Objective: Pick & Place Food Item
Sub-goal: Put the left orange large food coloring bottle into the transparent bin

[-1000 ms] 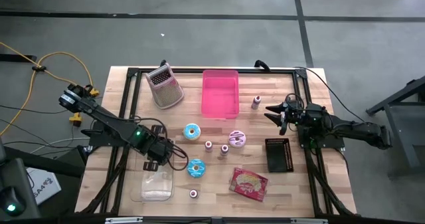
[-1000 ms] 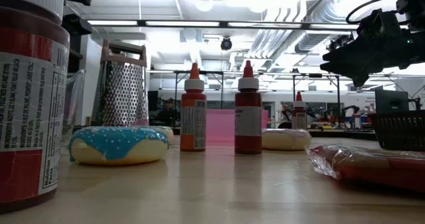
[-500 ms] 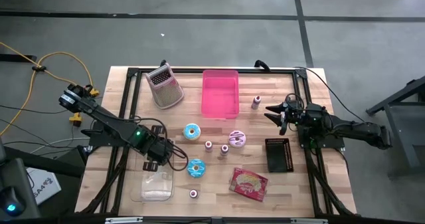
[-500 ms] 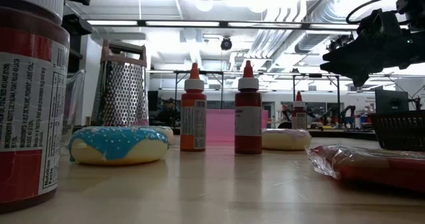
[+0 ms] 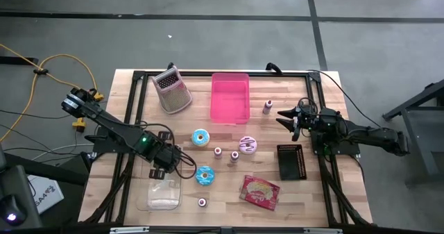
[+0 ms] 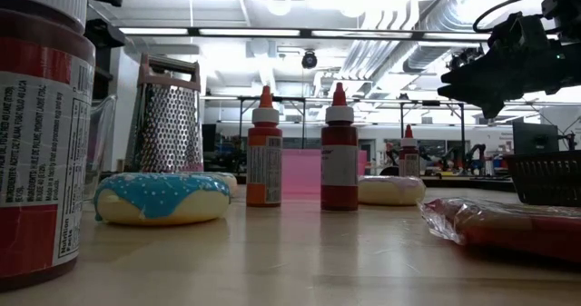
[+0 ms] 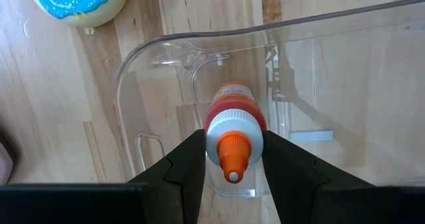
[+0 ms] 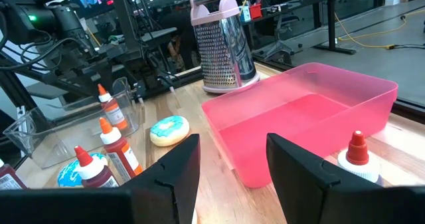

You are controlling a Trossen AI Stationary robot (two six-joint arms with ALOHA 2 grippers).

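Note:
An orange-capped sauce bottle (image 7: 232,127) stands upright between the fingers of my left gripper (image 7: 232,167), which is shut on it. Bottle and gripper are over the far end of a clear plastic container (image 7: 319,84) at the table's near left; the high view shows that gripper (image 5: 164,169) and container (image 5: 162,193) too. My right gripper (image 5: 284,117) waits open and level at the table's right side, with nothing between its fingers (image 8: 166,171). My left gripper pinches the bottle's white cap between its two fingers (image 7: 189,161). The fingers come from above, pointing down. The bottle is upright, nozzle up, within the container's outline. Whether its base touches the container's floor I cannot tell.
A pink bin (image 5: 229,97) and a metal grater (image 5: 171,92) stand at the far side. Blue donuts (image 5: 205,176) (image 5: 200,137), a pink donut (image 5: 248,145) and small bottles (image 5: 218,152) lie mid-table. Near right lie a black basket (image 5: 291,162) and a red packet (image 5: 260,191).

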